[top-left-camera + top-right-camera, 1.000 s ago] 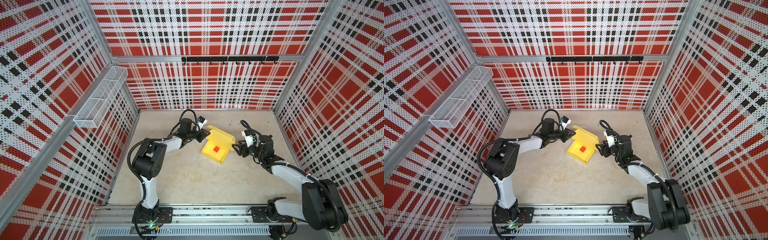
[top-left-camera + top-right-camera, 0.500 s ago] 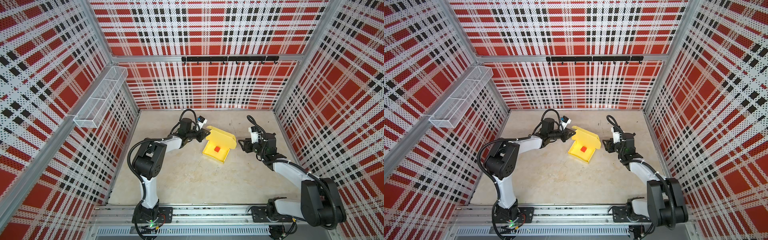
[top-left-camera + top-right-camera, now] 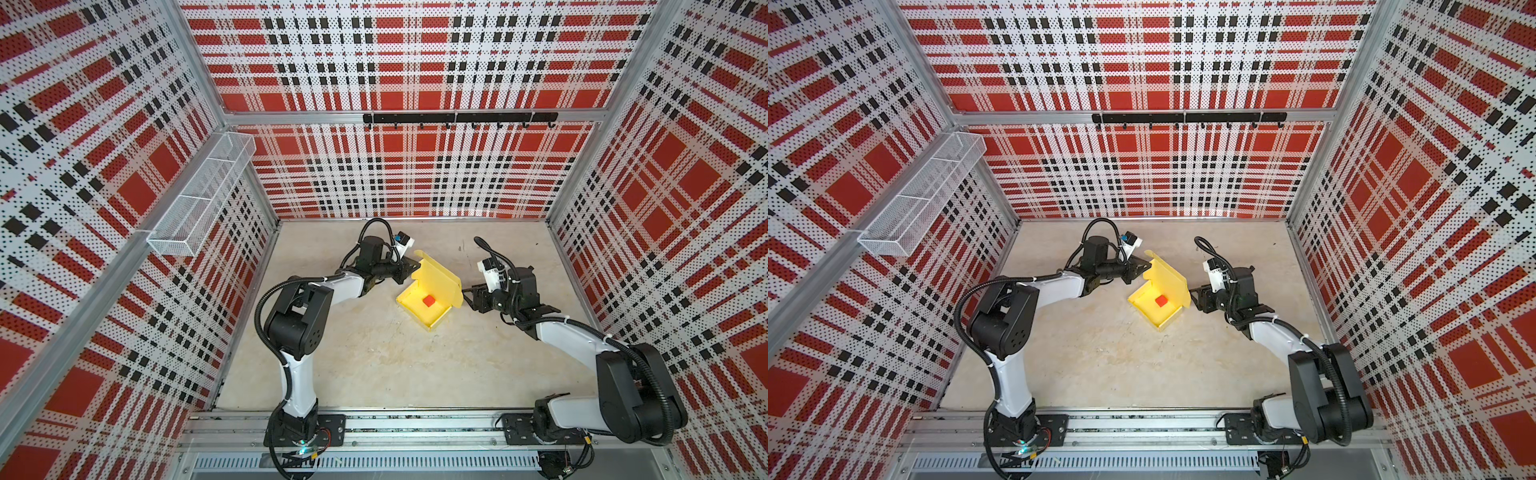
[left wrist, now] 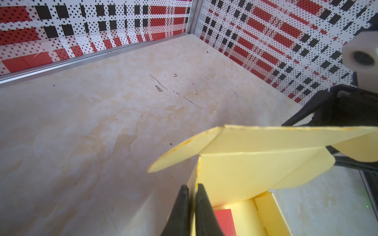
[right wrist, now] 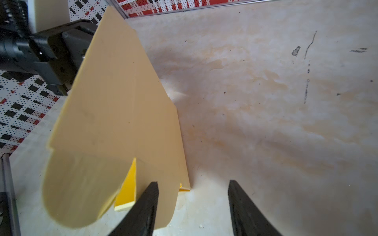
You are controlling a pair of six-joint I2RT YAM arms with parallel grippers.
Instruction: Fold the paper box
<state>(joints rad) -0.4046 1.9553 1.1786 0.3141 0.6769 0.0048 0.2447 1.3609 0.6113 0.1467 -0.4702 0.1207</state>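
The paper box (image 3: 432, 318) (image 3: 1166, 319) is a pale yellow shallow box lying mid-table, its lid (image 3: 440, 275) raised and leaning over it. A small red cube (image 3: 428, 301) lies inside. My left gripper (image 3: 409, 270) (image 4: 191, 189) is shut on the left edge of the raised lid, with the cube (image 4: 224, 221) just beyond one finger. At the box's right side my right gripper (image 3: 467, 293) (image 5: 193, 183) is open. The lid's side flap (image 5: 165, 163) stands between its fingers, close to one fingertip (image 5: 152, 190).
A white wire basket (image 3: 199, 203) hangs on the left wall. A black hook rail (image 3: 457, 118) runs along the back wall. Plaid walls close in three sides. Beige floor lies bare in front of the box (image 3: 395, 365).
The right gripper drew back from the box, then came in again to the lid's right flap, its jaws a little narrower. The left gripper kept its hold.
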